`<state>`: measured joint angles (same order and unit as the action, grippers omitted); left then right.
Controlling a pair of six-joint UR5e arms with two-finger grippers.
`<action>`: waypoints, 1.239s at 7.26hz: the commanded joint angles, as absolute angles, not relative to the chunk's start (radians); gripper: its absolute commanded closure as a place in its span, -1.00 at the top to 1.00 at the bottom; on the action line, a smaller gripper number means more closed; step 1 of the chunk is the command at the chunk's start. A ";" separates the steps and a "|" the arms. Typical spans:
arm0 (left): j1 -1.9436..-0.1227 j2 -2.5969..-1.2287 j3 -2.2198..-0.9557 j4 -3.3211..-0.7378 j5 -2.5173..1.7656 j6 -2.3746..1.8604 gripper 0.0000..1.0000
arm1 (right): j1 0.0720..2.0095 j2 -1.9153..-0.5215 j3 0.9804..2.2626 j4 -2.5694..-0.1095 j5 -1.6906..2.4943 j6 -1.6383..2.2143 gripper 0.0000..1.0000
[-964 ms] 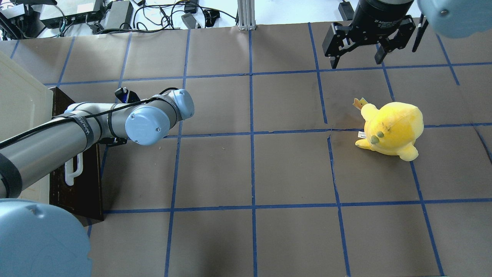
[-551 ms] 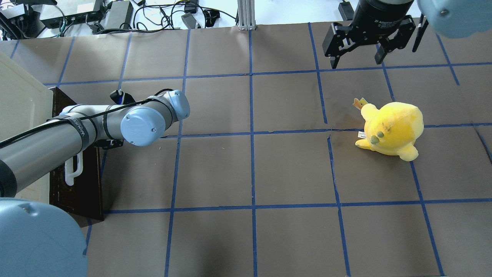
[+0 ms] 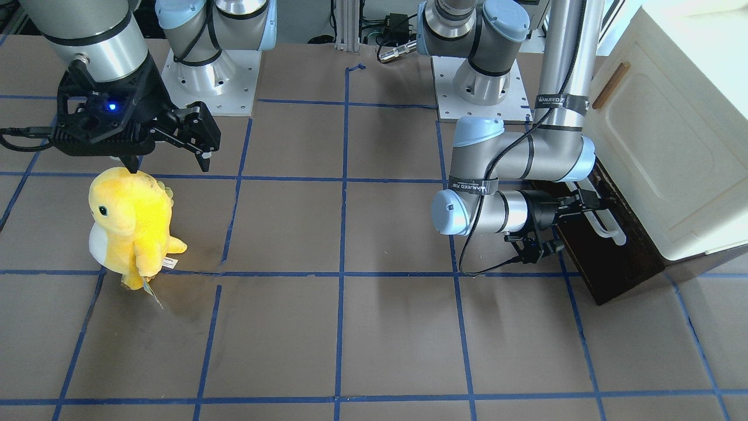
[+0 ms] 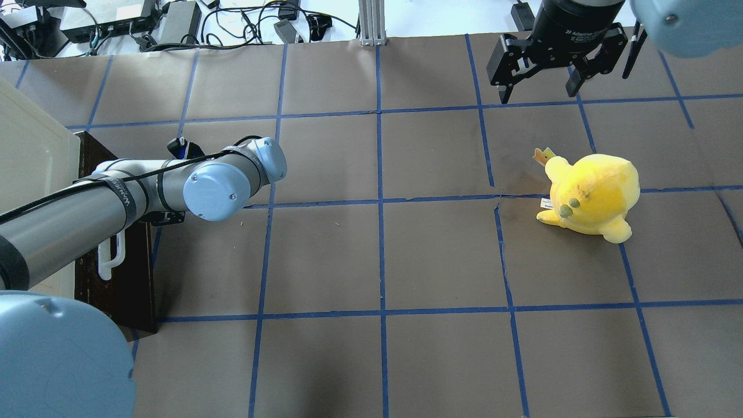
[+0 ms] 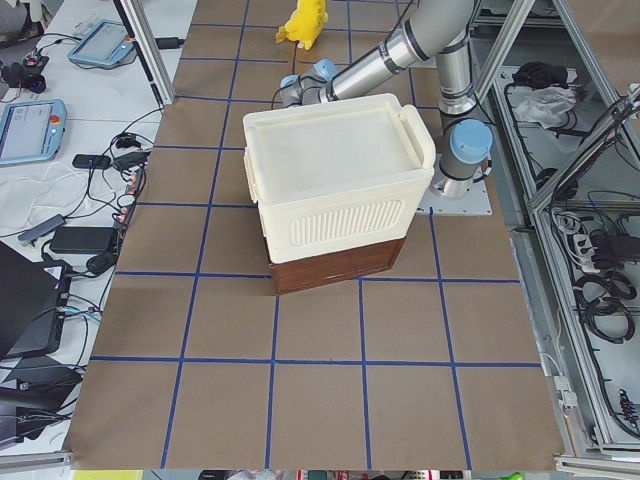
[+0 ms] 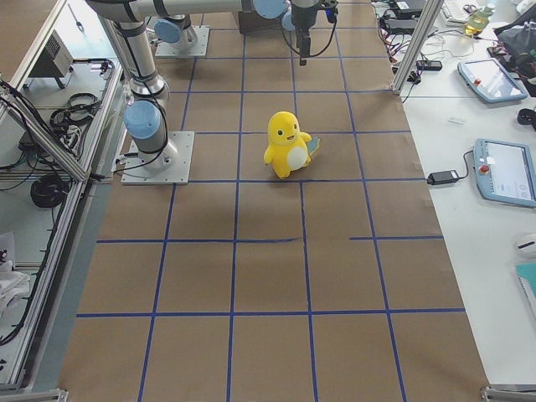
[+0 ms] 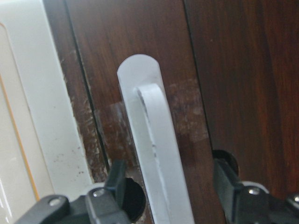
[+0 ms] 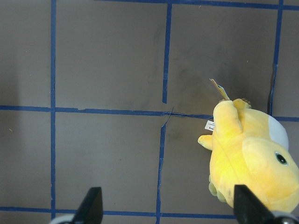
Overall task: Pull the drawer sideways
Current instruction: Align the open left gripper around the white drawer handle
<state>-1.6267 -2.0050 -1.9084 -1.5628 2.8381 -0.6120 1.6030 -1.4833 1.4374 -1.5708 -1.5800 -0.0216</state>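
Note:
The drawer [image 3: 610, 257] has a dark brown worn front and sits at the bottom of a cream-white cabinet [image 3: 660, 146]. It looks shut, flush under the cabinet. Its white bar handle [image 3: 606, 227] fills the left wrist view [image 7: 156, 154]. My left gripper [image 7: 169, 165] is open, one finger on each side of the handle, close to the drawer front [image 7: 229, 70]. In the front view it [image 3: 575, 213] points at the handle. My right gripper [image 4: 540, 87] is open and empty, high above the far right of the table.
A yellow plush toy [image 4: 592, 194] stands on the brown paper at the right, below my right gripper [image 3: 169, 161]; it also shows in the right wrist view [image 8: 252, 158]. The cabinet [image 4: 29, 157] stands at the table's left edge.
My left arm has shifted a little toward the cabinet, bringing the gripper closer to the handle. The right arm and the plush toy have not moved.

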 commanded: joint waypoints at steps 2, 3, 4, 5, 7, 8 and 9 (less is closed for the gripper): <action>-1.657 -2.009 -1.878 -1.565 2.839 -0.601 0.09 | 1.603 -1.483 1.437 -1.571 -1.580 -0.021 1.00; -1.661 -2.010 -1.875 -1.569 2.841 -0.603 0.07 | 1.603 -1.483 1.437 -1.571 -1.580 -0.021 1.00; -1.661 -2.008 -1.878 -1.569 2.839 -0.604 0.04 | 1.603 -1.483 1.437 -1.571 -1.580 -0.021 1.00; -1.661 -2.005 -1.881 -1.569 2.838 -0.607 0.03 | 1.603 -1.483 1.437 -1.571 -1.580 -0.021 1.00; -1.657 -2.000 -1.885 -1.569 2.838 -0.611 0.03 | 1.603 -1.483 1.437 -1.571 -1.580 -0.021 1.00; -1.655 -2.000 -1.888 -1.572 2.838 -0.612 0.03 | 1.603 -1.483 1.437 -1.571 -1.580 -0.021 1.00; -1.654 -2.000 -1.894 -1.572 2.838 -0.614 0.03 | 1.603 -1.483 1.437 -1.571 -1.580 -0.021 1.00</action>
<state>-1.6556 -2.0010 -1.8885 -1.5713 2.8379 -0.6117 1.6030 -1.4834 1.4374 -1.5708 -1.5800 -0.0215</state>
